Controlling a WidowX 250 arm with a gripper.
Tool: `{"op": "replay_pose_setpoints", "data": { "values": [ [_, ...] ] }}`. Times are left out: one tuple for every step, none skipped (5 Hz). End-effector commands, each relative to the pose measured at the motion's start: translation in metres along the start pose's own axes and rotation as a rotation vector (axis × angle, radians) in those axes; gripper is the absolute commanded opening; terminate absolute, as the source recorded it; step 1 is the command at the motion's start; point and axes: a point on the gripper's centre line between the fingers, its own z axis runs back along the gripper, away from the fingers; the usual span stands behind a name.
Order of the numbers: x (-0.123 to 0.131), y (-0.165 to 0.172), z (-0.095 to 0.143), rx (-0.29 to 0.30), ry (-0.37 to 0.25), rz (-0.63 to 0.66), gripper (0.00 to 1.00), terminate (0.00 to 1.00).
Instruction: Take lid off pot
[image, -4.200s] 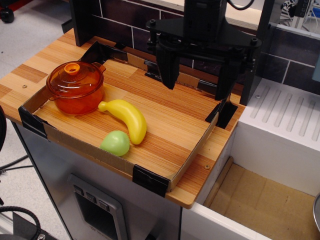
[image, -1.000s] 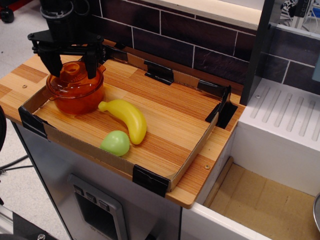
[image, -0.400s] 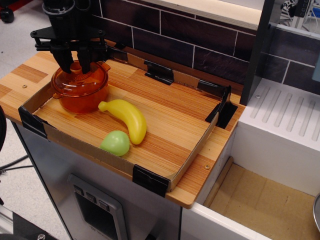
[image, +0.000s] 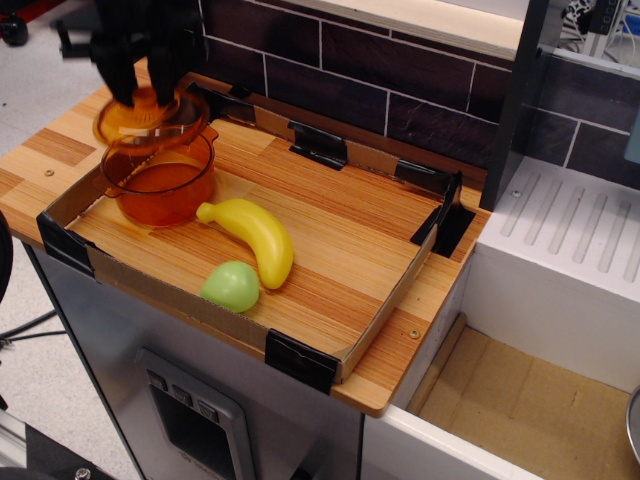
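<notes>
A: Starting in the upper left of the frame, we see the black robot gripper (image: 146, 92) with its fingers closed narrowly on the knob of the round, domed, translucent orange plastic lid (image: 152, 122). The picture is blurred here, so we cannot make out the fingertips exactly.

B: We agree. The lid is held just above the small, round, translucent orange plastic pot (image: 160, 182), apart from its rim, and the pot's mouth is open. The pot stands in the left corner of the shallow cardboard tray with black taped corners (image: 300, 358), on the striped wooden counter top (image: 60, 140).

A: Just to the right of the pot we see the yellow plastic banana (image: 251, 236), its stem end near the pot's side; whether they touch we cannot tell. Below it, toward the tray's front wall, lies the round pale green plastic fruit (image: 231, 286), just beside the banana.

B: Behind the tray runs the dark brick wall (image: 400, 70). At the right of the frame sits the white ribbed draining surface (image: 580, 230).

A: We can read no brand, label or writing anywhere.
</notes>
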Motion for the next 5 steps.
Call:
{"op": "replay_pose_setpoints", "data": {
  "values": [
    [-0.014, -0.045, 0.061, -0.091, -0.061, 0.023, 0.00, 0.00],
    [-0.026, -0.080, 0.049, -0.102, -0.033, 0.016, 0.00, 0.00],
    [-0.026, -0.108, 0.029, -0.099, 0.007, 0.024, 0.00, 0.00],
    [-0.029, -0.131, 0.009, -0.105, 0.012, 0.034, 0.00, 0.00],
    [-0.033, -0.144, -0.010, -0.082, 0.024, 0.034, 0.00, 0.00]
  ]
}}
